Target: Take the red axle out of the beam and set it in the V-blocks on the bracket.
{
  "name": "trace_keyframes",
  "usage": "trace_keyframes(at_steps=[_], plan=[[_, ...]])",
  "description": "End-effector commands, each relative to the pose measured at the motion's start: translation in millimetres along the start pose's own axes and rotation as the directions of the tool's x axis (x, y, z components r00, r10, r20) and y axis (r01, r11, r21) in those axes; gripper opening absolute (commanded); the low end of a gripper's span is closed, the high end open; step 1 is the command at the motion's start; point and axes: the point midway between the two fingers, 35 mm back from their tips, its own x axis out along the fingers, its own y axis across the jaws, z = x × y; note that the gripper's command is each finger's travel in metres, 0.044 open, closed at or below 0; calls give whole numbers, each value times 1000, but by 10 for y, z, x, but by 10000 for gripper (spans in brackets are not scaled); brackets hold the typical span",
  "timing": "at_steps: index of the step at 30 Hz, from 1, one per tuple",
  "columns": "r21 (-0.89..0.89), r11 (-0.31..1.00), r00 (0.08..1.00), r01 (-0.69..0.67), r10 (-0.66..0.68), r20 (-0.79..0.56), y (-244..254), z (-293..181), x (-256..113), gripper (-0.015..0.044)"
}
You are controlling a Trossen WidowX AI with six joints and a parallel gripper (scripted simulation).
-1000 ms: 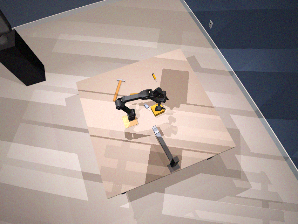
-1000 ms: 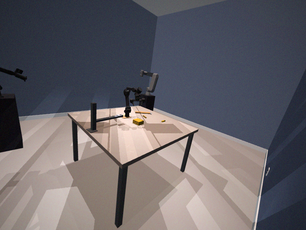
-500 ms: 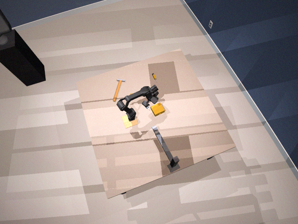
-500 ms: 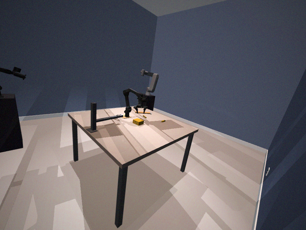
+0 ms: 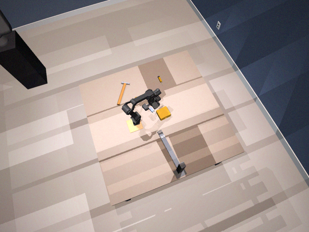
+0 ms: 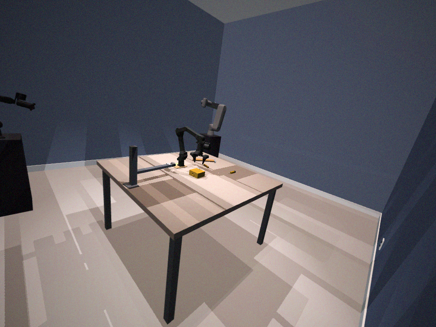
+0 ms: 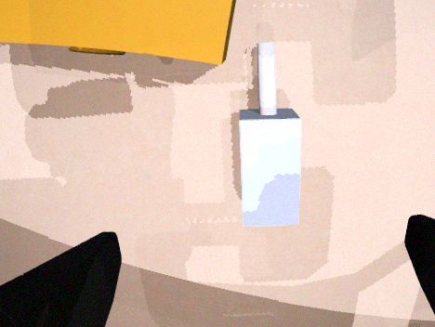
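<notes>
My gripper (image 5: 150, 106) (image 6: 199, 161) (image 7: 267, 241) is open and empty, pointing down above the table. A pale block with a thin pin (image 5: 151, 109) (image 7: 270, 172) lies just ahead of the fingertips, between their lines in the wrist view. The yellow block (image 5: 163, 112) (image 6: 196, 173) (image 7: 112, 23), which looks like the beam, stands beside it with a dark opening in its side. The red axle is not visible. The grey bracket (image 5: 170, 151) (image 6: 153, 168) reaches out from its post, with small pale V-blocks (image 5: 160, 133) at its free end. Nothing shows lying in them.
A hammer (image 5: 121, 93) (image 6: 206, 160) lies behind the arm. A yellow-handled tool (image 5: 159, 79) (image 6: 232, 172) lies farther back. Another yellow piece (image 6: 206, 165) is partly hidden by the arm from above. The bracket's upright post (image 5: 180, 167) (image 6: 133, 163) stands near the table edge.
</notes>
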Motion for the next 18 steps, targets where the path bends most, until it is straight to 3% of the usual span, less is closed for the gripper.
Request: trace_keyframes(at_steps=[1, 18], plan=[[8, 1000, 1000, 21, -21, -7, -50, -15, 244, 440], [7, 1000, 1000, 21, -21, -7, -52, -17, 485, 440]])
